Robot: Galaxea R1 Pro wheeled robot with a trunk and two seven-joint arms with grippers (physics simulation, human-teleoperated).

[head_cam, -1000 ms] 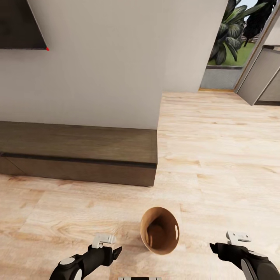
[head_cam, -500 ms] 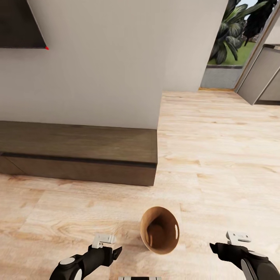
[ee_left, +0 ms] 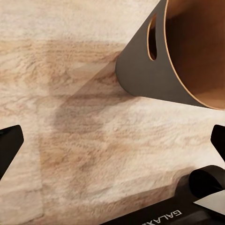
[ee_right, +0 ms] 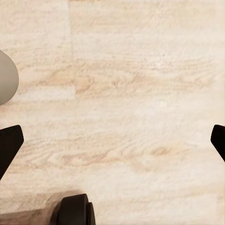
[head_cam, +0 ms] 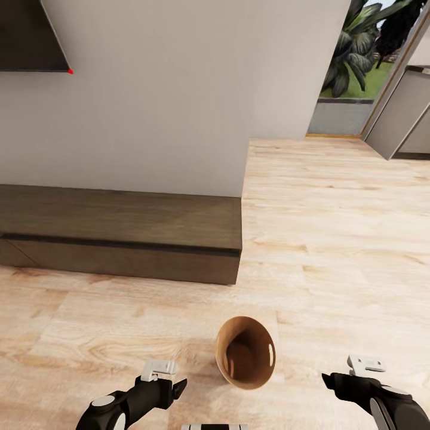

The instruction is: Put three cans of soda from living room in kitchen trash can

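The trash can (head_cam: 245, 352) is a round grey bin with a copper-brown inside, standing on the light wood floor between my two arms. In the left wrist view the trash can (ee_left: 187, 51) shows its grey outer wall and a handle slot close ahead. My left gripper (head_cam: 173, 383) hangs just left of the bin, open and holding nothing (ee_left: 112, 140). My right gripper (head_cam: 333, 379) is open and holding nothing too, over bare floor to the bin's right (ee_right: 112, 140). A grey curved edge (ee_right: 6, 77) shows in the right wrist view. The cans of soda are out of view.
A low dark wooden cabinet (head_cam: 119, 233) runs along a grey wall (head_cam: 179, 89) ahead on the left, with a dark screen (head_cam: 30, 36) above it. Light plank floor (head_cam: 334, 227) stretches ahead on the right to a garden opening (head_cam: 352, 60) and a grey door (head_cam: 400, 119).
The whole picture has shifted very slightly, so the camera has moved a little. Both grippers and the bin keep their places.
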